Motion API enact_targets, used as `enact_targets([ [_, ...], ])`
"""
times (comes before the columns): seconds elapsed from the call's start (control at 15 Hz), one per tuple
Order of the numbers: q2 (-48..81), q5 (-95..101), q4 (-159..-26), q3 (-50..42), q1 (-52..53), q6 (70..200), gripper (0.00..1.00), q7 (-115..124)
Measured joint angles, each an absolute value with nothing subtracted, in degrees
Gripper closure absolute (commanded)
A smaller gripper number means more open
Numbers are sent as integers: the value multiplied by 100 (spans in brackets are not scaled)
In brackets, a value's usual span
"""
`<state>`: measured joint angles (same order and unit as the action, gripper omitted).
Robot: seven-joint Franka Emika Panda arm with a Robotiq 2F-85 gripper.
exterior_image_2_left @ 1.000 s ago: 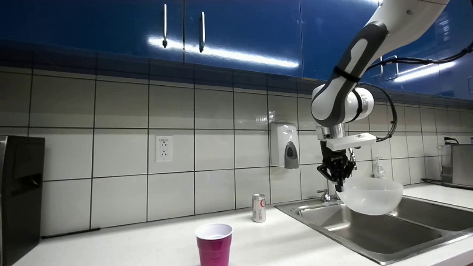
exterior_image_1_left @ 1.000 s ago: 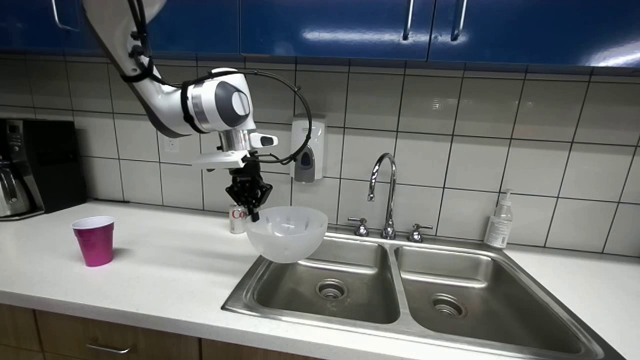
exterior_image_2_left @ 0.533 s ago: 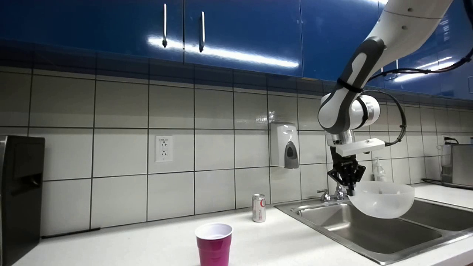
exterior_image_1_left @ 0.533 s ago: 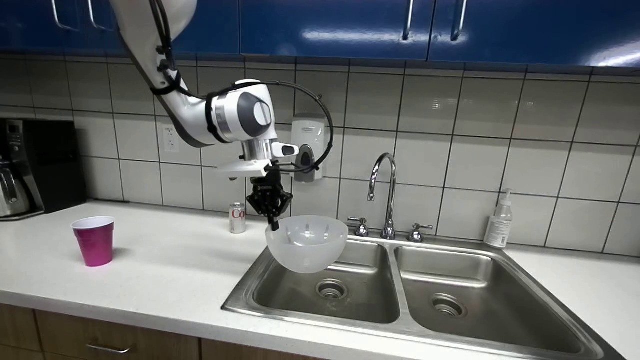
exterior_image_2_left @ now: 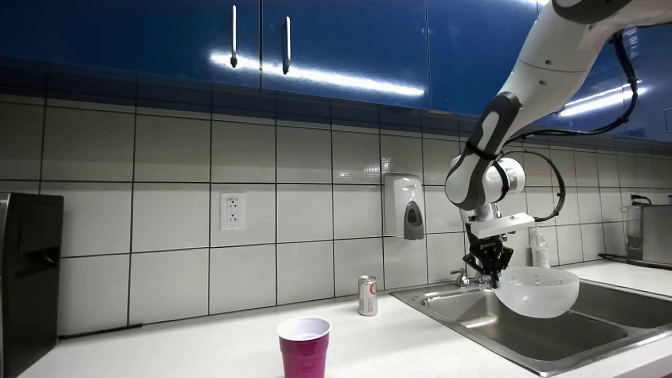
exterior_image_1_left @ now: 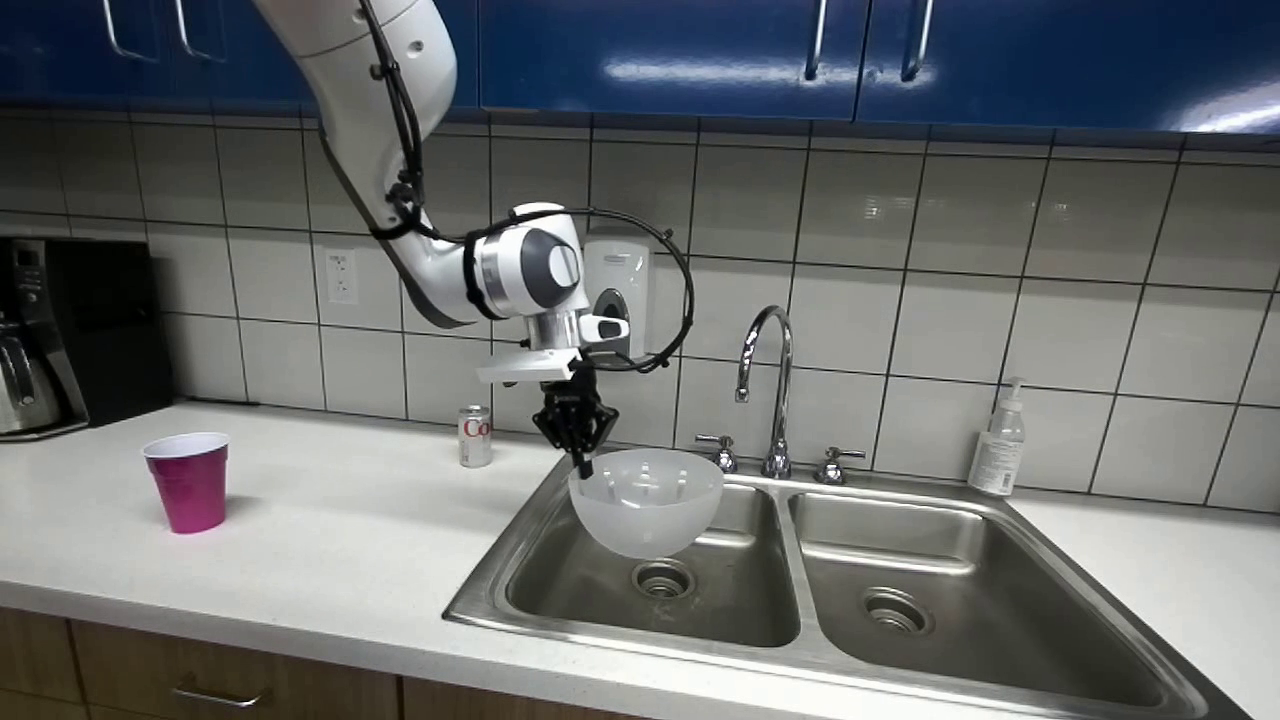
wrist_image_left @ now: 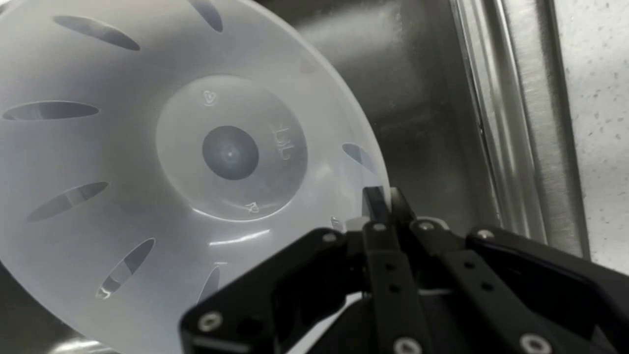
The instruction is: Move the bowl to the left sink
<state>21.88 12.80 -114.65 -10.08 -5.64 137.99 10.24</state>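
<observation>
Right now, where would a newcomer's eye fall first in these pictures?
Likely on the translucent plastic bowl, gripped at its rim by the black pincer above the left sink. Next, probably the magenta plastic cup, upright on the white countertop, and the glossy blue wall cabinets across the top of both exterior views.

1. A pink cup (exterior_image_1_left: 188, 488), white inside, stands upright between the front and back edges of the worktop (exterior_image_1_left: 340, 570).
2. A drink can (exterior_image_2_left: 367, 296) stands upright near the back edge.
3. A black coffee maker (exterior_image_1_left: 100, 340), left, sits by the back edge.
4. A chrome faucet (exterior_image_1_left: 781, 410) rises by that edge between two handles (exterior_image_1_left: 832, 467).
5. A pump bottle (exterior_image_1_left: 999, 450), right, stands near the back edge.
</observation>
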Motion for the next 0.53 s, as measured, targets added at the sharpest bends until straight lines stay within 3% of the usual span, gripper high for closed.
enact_targets([
  [0.53,3377,1032,-10306,-1125,-761,13798,99,1024],
])
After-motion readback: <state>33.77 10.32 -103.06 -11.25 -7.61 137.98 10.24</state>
